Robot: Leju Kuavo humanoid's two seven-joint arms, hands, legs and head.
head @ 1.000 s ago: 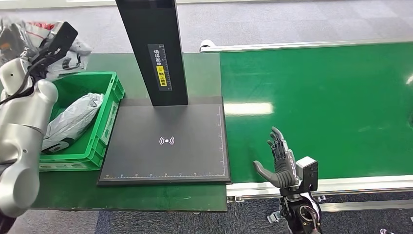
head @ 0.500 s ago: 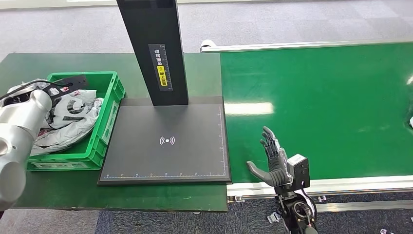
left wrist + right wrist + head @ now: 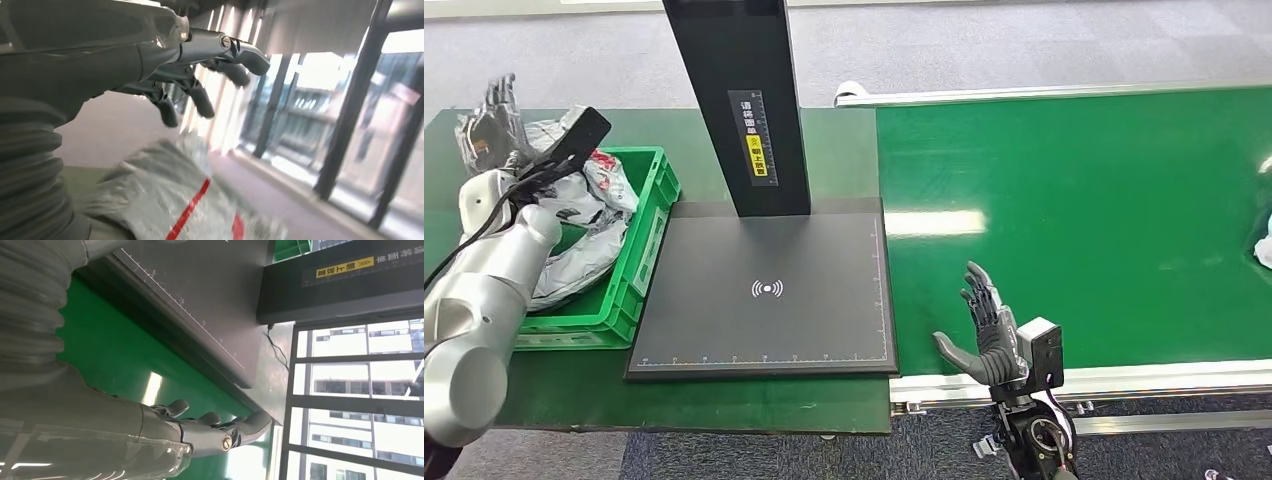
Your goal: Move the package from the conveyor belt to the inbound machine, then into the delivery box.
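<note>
Package [image 3: 584,215], crumpled, long axis undiscernible, lies in green box [image 3: 649,250] at left; my left hand [image 3: 499,105] and right hand [image 3: 986,335] are spread, empty.

Head view high, facing down; wrist views close, only the right showing scanner plate [image 3: 764,300].

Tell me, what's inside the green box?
Crinkly grey plastic packages fill the green box. The robot's left arm covers part of it, so the bottom stays hidden.
</note>
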